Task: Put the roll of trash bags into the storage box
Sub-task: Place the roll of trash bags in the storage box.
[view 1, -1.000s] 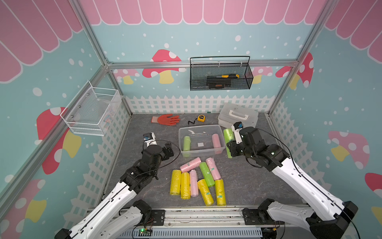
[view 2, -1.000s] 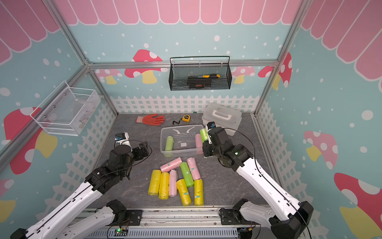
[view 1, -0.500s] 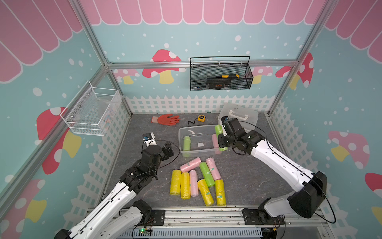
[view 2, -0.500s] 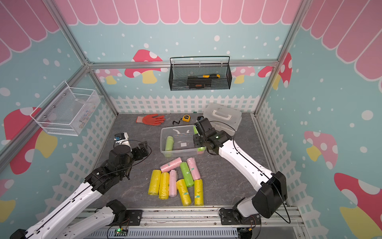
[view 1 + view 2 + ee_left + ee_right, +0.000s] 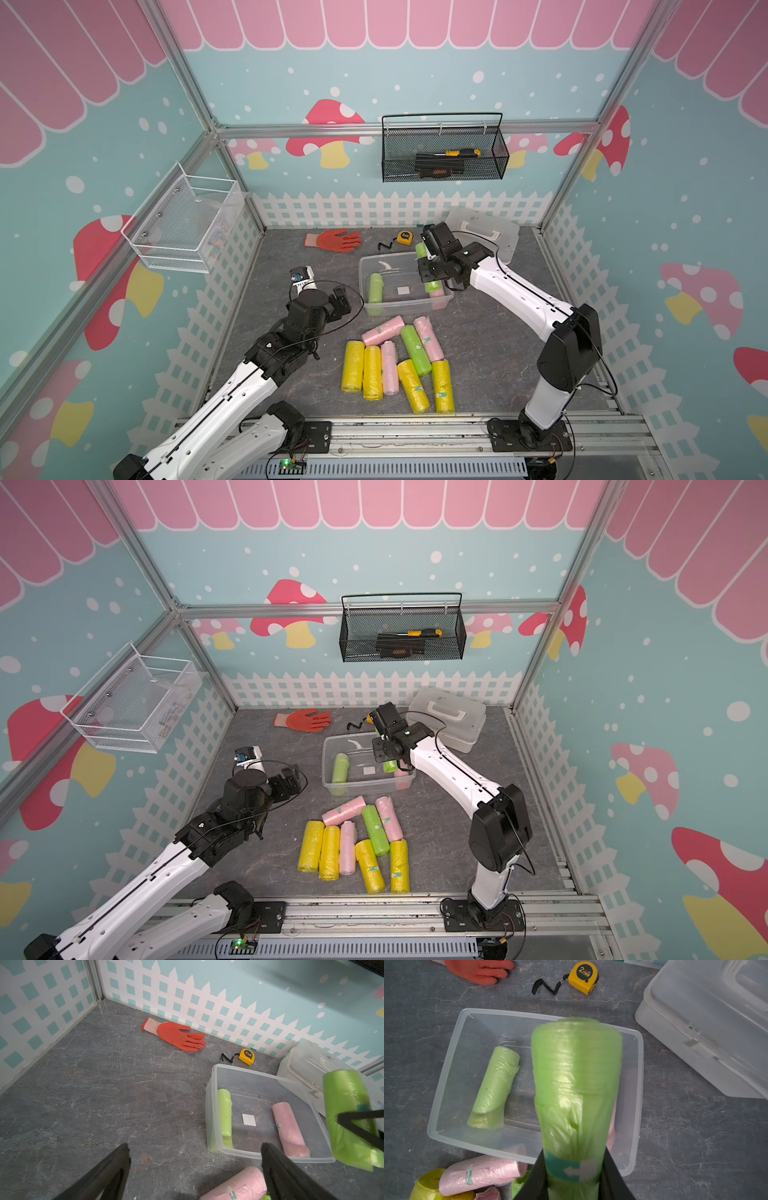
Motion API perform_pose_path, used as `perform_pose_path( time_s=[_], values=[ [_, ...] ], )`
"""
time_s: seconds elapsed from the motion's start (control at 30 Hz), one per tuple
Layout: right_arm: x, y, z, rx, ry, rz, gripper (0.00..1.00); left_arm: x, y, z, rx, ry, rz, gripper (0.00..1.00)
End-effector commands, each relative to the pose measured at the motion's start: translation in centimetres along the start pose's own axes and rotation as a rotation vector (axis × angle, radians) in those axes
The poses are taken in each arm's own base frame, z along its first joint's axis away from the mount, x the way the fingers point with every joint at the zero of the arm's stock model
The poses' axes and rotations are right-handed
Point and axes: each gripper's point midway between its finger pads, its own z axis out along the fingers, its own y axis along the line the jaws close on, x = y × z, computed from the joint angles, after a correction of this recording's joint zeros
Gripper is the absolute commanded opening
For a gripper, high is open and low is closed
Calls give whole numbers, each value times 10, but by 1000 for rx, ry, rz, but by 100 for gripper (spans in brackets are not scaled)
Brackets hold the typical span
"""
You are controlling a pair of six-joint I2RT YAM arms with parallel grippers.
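Progress: we had two rolls (image 5: pixel 224 1113) in the box (image 5: pixel 207 1115). Our right gripper (image 5: pixel 575 1169) clenched a green roll (image 5: pixel 577 1076) over it; our left gripper (image 5: pixel 195 1147) gaped empty, loose rolls (image 5: pixel 372 372) waiting.

Field notes:
- Left arm (image 5: pixel 232 395) and right arm (image 5: pixel 519 291): smooth white link shells, joined by boxy black joint housings (image 5: pixel 567 357).
- Thin black cables (image 5: pixel 528 850) are looped past the joints.
- A small pale-green mark (image 5: pixel 466 251) is noted on the right wrist.
- Fingers (image 5: pixel 108 1174): black, tapered.
- Base plates (image 5: pixel 528 436): black, screwed down.
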Motion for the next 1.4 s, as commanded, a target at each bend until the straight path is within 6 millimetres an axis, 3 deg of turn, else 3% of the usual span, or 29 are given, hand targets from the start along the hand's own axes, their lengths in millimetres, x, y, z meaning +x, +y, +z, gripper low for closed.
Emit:
perform_pose_path(
  time_s=[0.0, 0.1, 0.13, 0.23, 0.57, 0.83, 0.9, 1.1, 1.37],
  values=[
    [5, 6, 16, 8, 43, -11, 0, -4, -1, -1, 13, -5, -22, 99],
    [9, 7, 30, 17, 67, -21, 0, -3, -4, 0, 22, 4, -20, 99],
    [18, 8, 45, 26, 103, -31, 0, -4, -4, 0, 24, 4, -22, 99],
    [29, 10, 59, 25, 161, -47, 0, -4, -4, -2, 30, 4, -23, 99],
    [52, 8, 87, 63, 253, -68, 2, -3, -4, -2, 35, 5, -37, 99],
    [66, 2, 100, 105, 301, -72, 12, -4, 0, -3, 25, -4, -41, 99],
    [66, 0, 102, 114, 302, -72, 17, -4, 1, -3, 25, -4, -45, 99],
    [64, -4, 99, 136, 295, -82, 48, -3, -2, -3, 38, 7, -50, 99],
    [63, -2, 94, 144, 288, -97, 61, -8, 19, -8, -44, -29, -107, 99]
  ],
)
